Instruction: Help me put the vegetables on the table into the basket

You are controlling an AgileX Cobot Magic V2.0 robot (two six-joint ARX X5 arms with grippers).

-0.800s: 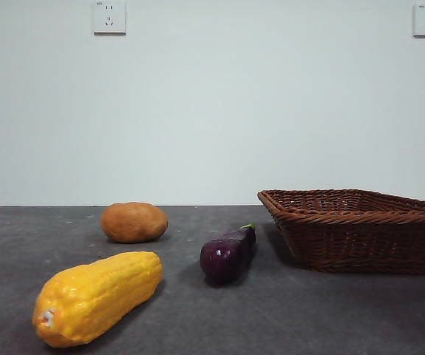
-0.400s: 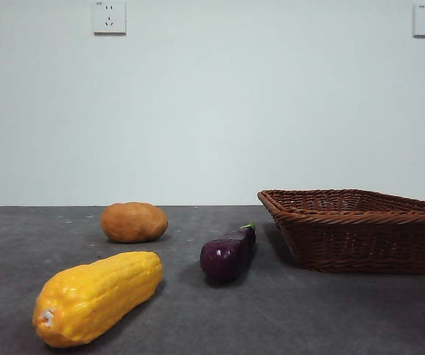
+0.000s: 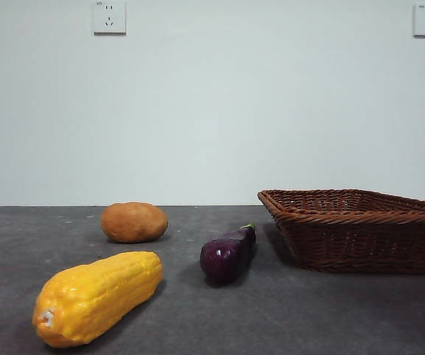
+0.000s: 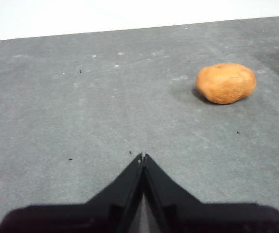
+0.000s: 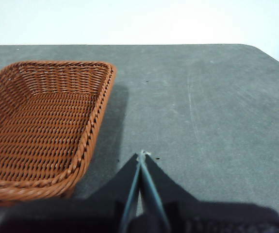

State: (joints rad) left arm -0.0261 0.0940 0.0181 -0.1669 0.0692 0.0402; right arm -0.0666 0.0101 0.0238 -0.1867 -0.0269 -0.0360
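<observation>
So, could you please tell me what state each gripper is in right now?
Left gripper: closed, empty, above the table.
Right gripper: closed, empty, beside the basket.

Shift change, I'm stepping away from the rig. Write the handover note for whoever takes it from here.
Left gripper: shut, empty, low over bare table, with the potato ahead of it.
Right gripper: shut, empty, beside the basket.
All three vegetables lie on the table outside the basket: corn cob nearest the front camera, potato behind it, eggplant closest to the basket but apart from it.
As far as the right wrist view shows, the basket has nothing in it.
Done: nothing yet. Left: all three vegetables into the basket.
</observation>
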